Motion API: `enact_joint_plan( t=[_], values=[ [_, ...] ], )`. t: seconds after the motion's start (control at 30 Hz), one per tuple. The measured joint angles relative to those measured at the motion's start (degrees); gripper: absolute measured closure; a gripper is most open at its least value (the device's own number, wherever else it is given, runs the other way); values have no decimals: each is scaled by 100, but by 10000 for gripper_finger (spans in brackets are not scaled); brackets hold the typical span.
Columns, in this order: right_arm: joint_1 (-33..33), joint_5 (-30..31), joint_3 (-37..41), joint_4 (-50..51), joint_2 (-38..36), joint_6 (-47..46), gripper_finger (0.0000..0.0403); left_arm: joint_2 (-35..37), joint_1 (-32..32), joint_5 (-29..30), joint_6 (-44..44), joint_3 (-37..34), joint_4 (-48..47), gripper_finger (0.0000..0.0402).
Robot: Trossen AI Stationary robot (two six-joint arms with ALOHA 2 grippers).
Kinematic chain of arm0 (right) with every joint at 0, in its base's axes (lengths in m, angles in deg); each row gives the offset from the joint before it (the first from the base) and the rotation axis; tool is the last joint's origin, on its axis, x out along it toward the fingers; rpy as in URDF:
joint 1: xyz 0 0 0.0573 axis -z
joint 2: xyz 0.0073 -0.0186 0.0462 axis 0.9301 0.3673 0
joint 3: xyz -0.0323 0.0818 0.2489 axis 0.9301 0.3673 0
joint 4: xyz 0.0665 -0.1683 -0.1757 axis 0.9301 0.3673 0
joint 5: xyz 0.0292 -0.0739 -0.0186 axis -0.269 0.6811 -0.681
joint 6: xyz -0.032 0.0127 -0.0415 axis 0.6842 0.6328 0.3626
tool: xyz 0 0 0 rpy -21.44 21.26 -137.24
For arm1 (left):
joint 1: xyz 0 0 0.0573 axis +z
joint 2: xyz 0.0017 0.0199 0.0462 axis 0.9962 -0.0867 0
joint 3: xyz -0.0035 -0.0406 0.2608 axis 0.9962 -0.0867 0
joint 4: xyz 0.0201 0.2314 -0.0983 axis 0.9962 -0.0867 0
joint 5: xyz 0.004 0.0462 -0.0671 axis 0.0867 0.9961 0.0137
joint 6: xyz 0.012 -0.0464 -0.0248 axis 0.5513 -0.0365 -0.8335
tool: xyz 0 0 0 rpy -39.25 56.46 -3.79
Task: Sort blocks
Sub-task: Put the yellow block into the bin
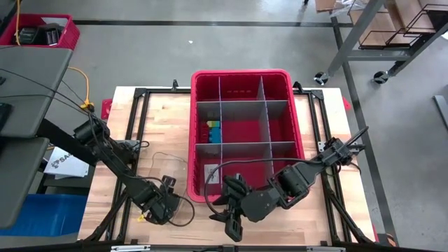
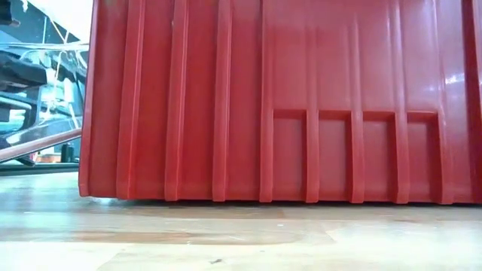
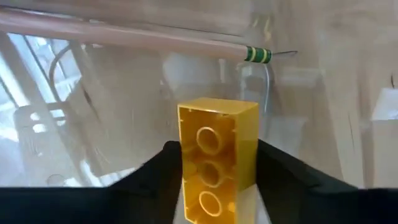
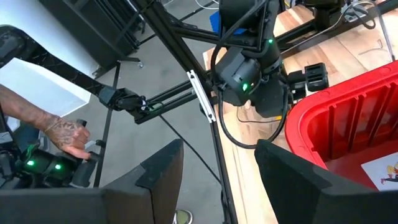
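A yellow block (image 3: 217,162) stands between the two dark fingers of my left gripper (image 3: 214,186), its hollow underside toward the wrist camera. This gripper (image 1: 165,205) points down at the table's near left, inside a clear plastic container (image 1: 176,183). Blue, green and yellow blocks (image 1: 213,131) lie in a middle compartment of the red bin (image 1: 241,74). My right gripper (image 4: 217,180) hangs open above the table's near edge (image 1: 229,218), with nothing between its fingers. My left gripper pinches the yellow block between its two fingers, one on each long side (image 3: 250,168). The fingers come from above, pointing down. The block's open underside with its round tubes (image 3: 210,140) shows. Whether the block is lifted or rests on the container's floor, I cannot tell.
Grey dividers (image 1: 264,119) split the red bin, whose ribbed wall (image 2: 286,98) fills the low view. A thin rod with green bands (image 3: 256,55) crosses beyond the block. A person's hand (image 4: 65,135) shows beside the table's frame. Bare wood (image 1: 157,119) lies left of the bin.
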Motion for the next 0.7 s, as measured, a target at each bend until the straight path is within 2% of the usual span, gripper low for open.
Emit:
enact_joint_plan(
  t=[0.07, 0.13, 0.17, 0.2, 0.7],
  values=[
    [0, -2, 0, 0, 0, -2, 206, 4, 9, -1, 71, 2, -23, 267],
    [-15, 0, 0, -2, 0, -15, 206, 78, 11, -27, 62, 30, -99, 282],
    [-15, -2, 0, 0, 0, -15, 206, 126, 16, -56, 50, 52, -130, 320],
    [-16, 0, 0, -1, 0, -17, 206, 212, 20, -50, 48, 81, -162, 334],
    [-28, -186, 0, -397, -4, 231, 206, 1817, 35, -314, -228, 1060, -1748, 333]
  ],
)
